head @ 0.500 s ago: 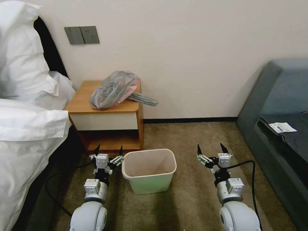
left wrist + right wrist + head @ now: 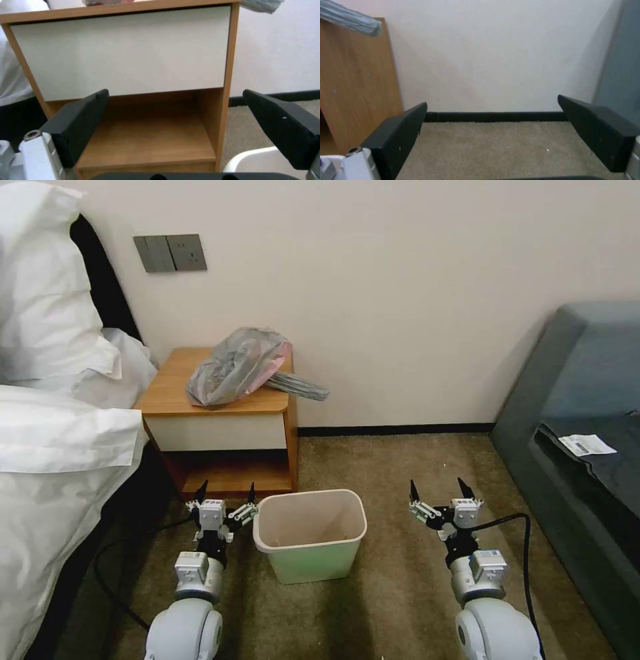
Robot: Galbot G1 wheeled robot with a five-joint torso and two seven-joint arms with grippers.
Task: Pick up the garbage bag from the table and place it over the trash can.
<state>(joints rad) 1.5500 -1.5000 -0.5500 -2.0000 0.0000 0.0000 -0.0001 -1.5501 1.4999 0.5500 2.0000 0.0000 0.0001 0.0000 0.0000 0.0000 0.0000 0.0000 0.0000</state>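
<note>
Garbage bag: it is lying crumpled on the top of the table, toward the wall side, grey with a pink tint showing through. One twisted grey end is sticking out past the table's edge on the side away from the bed.

Table: it is standing against the wall, between the bed and the trash can. Its white drawer front is facing the robot, and the open lower shelf is sitting under it.

Trash can: it is standing upright on the carpet, in front of the table and just beside the table's corner that is far from the bed. Its cream inside is showing, with no bag over the rim.

Left gripper: it is hanging low in front of the table's lower shelf, just beside the trash can's rim. Its two black fingers are spread wide and are holding nothing.

Right gripper: it is hanging above the carpet, on the side of the trash can away from the table, well apart from the table. Its fingers are also spread wide with nothing between them.

Sofa: it is standing well apart from the table, along the far side of the carpet, with a white paper slip lying on it.
</note>
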